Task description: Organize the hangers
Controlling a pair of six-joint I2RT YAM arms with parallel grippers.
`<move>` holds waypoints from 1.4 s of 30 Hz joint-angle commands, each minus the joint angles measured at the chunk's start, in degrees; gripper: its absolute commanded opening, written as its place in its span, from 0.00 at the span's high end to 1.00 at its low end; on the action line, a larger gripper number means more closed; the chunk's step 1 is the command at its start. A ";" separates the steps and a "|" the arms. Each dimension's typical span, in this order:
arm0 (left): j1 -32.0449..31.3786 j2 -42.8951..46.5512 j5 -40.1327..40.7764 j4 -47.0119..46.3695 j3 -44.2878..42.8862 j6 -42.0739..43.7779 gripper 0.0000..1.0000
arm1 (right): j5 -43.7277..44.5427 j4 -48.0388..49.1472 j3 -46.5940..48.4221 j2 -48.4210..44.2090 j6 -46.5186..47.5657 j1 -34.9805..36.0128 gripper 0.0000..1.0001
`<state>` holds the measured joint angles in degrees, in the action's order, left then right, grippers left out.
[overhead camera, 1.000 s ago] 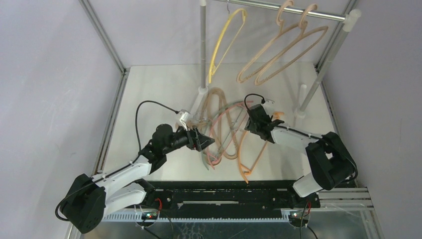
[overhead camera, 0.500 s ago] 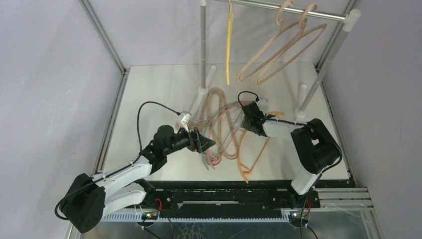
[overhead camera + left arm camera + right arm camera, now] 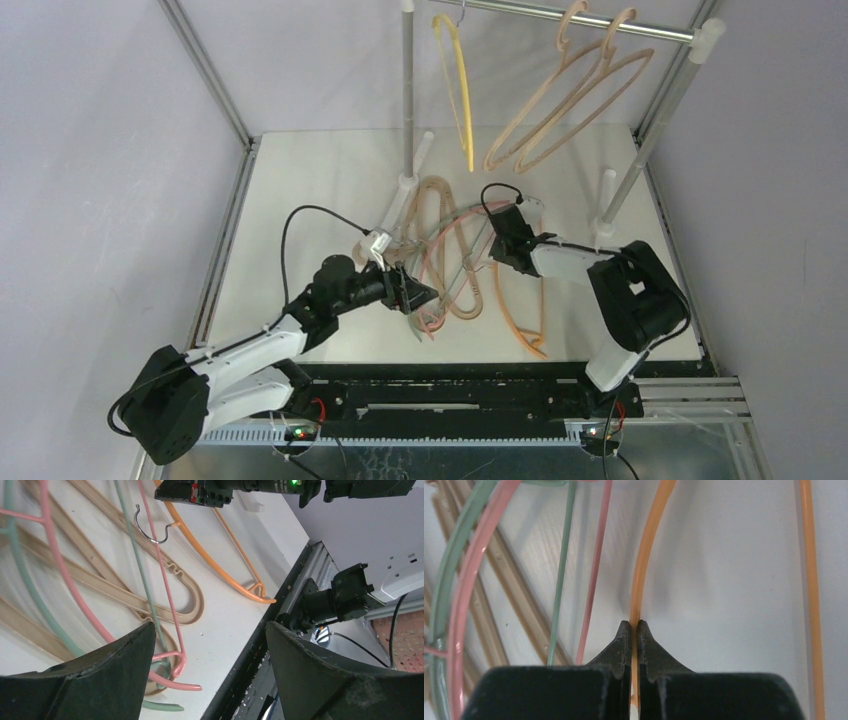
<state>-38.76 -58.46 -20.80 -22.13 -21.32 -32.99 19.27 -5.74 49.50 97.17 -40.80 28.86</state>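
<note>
Surface: white table (image 3: 300,200) inside a grey-walled cell, with a silver rail (image 3: 560,14) across the back.
Done so far: three hangers are up on the rail by my count, a yellow hanger (image 3: 462,90) and two tan hangers (image 3: 560,110) hooked side by side to its right.
Left to do: a tangled pile (image 3: 440,250) lies on the table between my two arms. In it I make out at least a pink hanger (image 3: 594,570), a green hanger (image 3: 561,570), thick tan ones and an orange hanger (image 3: 644,570). I judge the job under halfway (the pile's exact count is hard to read).
Right gripper (image 3: 634,625): jaws pinched shut on the thin arm of the orange hanger, which lies at the pile's right edge and reaches toward the near edge of the table.
Left gripper (image 3: 210,630): jaws spread wide, nothing between them, low over the near-left end of the pile.
Containers: I see no bin or box. The rail is the only holder, and it carries just those three.
</note>
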 commanded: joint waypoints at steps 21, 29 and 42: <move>-18.31 -16.40 18.68 -25.05 0.82 2.94 0.10 | -0.30 1.71 0.96 -29.91 -14.86 3.87 1.00; -24.26 -16.85 21.53 -29.00 0.05 5.43 0.07 | 2.66 1.83 5.01 -25.97 -16.17 5.95 1.00; -27.22 -19.61 21.27 -31.55 -2.92 5.46 0.07 | 0.01 1.55 10.64 -22.98 -16.21 8.22 1.00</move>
<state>-65.60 -76.86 -1.04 -49.84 -20.27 -29.47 20.86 -6.68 56.86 75.35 -55.90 35.42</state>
